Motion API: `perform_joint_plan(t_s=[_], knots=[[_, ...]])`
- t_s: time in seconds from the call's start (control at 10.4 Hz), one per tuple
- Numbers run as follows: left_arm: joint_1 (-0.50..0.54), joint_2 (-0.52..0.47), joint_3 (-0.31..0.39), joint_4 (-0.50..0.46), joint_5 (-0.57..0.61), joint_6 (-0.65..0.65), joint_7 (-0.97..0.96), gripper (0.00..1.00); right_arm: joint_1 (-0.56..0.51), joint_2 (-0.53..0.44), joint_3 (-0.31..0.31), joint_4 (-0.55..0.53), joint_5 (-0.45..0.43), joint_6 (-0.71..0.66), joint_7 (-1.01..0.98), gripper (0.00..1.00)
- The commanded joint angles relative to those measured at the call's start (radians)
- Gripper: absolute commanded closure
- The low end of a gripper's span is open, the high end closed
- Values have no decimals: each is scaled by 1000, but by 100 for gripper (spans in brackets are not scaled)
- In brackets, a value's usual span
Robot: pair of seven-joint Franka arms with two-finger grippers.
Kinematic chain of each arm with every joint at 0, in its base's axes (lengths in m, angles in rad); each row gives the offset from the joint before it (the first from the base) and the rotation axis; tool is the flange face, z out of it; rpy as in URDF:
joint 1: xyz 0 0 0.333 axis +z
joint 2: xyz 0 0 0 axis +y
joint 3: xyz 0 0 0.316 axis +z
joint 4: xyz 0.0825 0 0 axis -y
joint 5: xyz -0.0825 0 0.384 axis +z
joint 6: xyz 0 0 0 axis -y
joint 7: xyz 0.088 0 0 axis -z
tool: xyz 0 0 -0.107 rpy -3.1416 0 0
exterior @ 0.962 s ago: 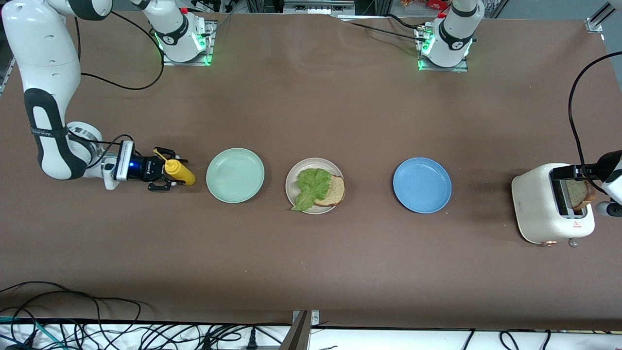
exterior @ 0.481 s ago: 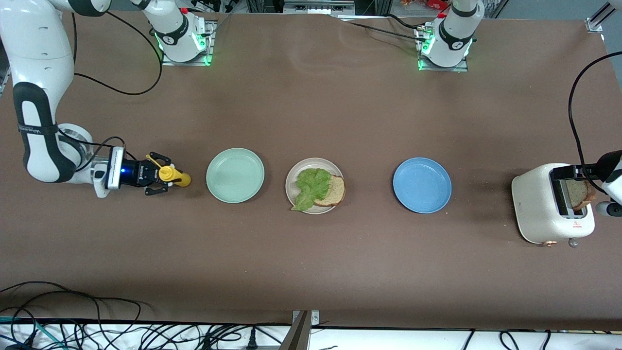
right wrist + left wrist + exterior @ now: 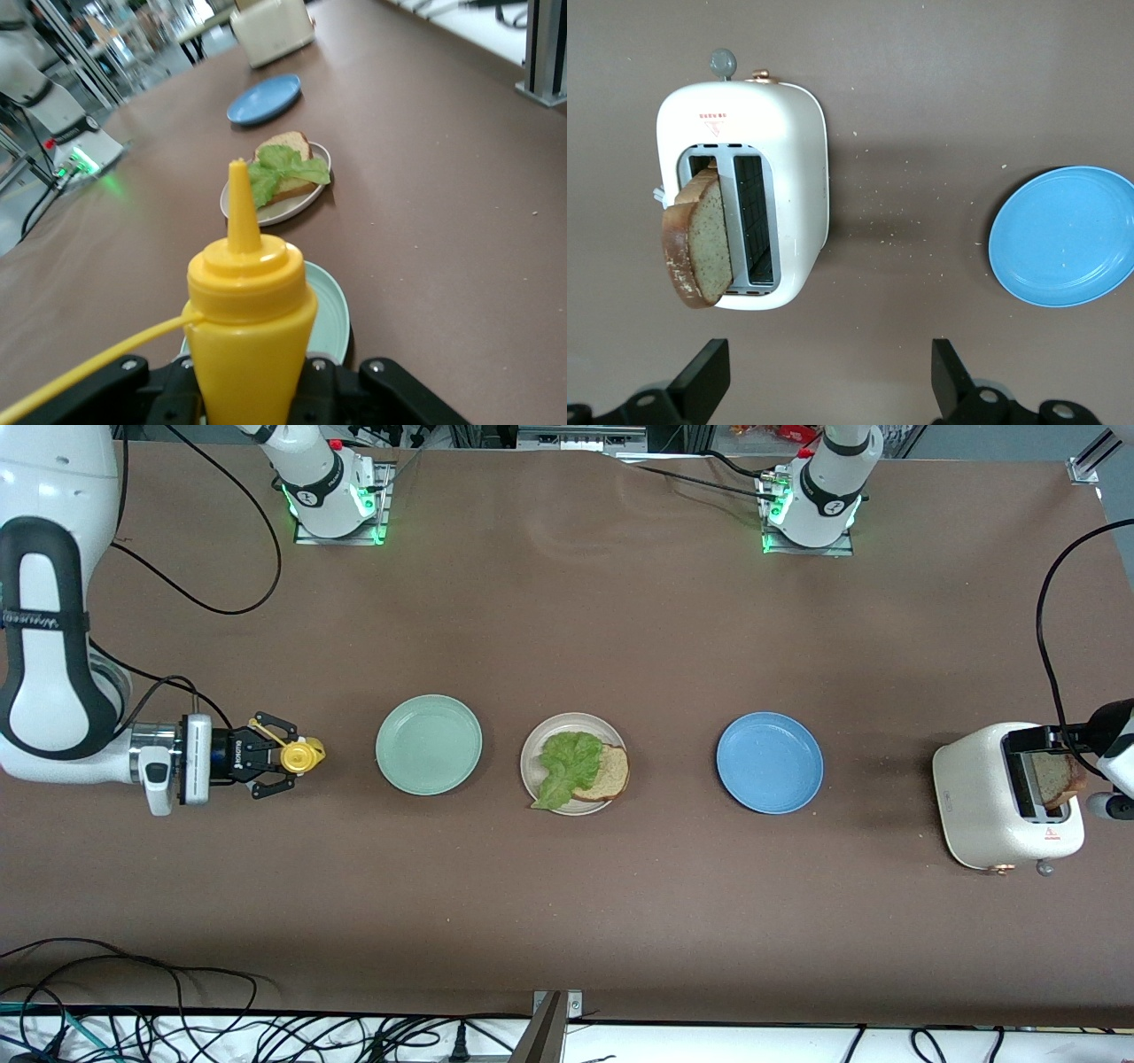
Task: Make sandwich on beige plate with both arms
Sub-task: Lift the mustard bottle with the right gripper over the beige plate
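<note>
The beige plate [image 3: 532, 755] sits mid-table holding one bread slice [image 3: 611, 772] with a green lettuce leaf [image 3: 567, 766] lying over it. A second bread slice [image 3: 700, 239] sticks out of a slot of the white toaster [image 3: 788, 159] at the left arm's end of the table. My left gripper [image 3: 830, 359] hangs open and empty over the table beside the toaster. My right gripper [image 3: 275, 755] is shut on the yellow squeeze bottle [image 3: 297, 756] at the right arm's end. The bottle [image 3: 251, 310] stands nozzle up between the fingers.
A mint-green plate [image 3: 429, 744] lies between the bottle and the beige plate. A blue plate [image 3: 769, 762] lies between the beige plate and the toaster [image 3: 974, 797]. Cables run along the table's edge nearest the front camera.
My right gripper has shut on the yellow bottle, lifted it and drawn it toward the right arm's end of the table. The left arm has not moved.
</note>
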Motion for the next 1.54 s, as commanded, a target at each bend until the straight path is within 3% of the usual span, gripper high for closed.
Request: perform_joint_plan(t_s=[0.0, 0.38, 0.96, 1.44], knots=[[-4, -7, -1, 1, 27, 0, 8, 0, 111, -3, 2, 97, -189, 74, 258, 100], [-5, -7, -1, 1, 27, 0, 8, 0, 339, -1, 2, 160, -467, 209, 614, 100], [-5, -7, -2, 1, 24, 2, 9, 0, 634, 52, 2, 274, -930, 231, 1107, 100], [-8, -7, -7, -2, 21, 0, 6, 0, 809, 88, 3, 285, -1348, 219, 1207, 100]])
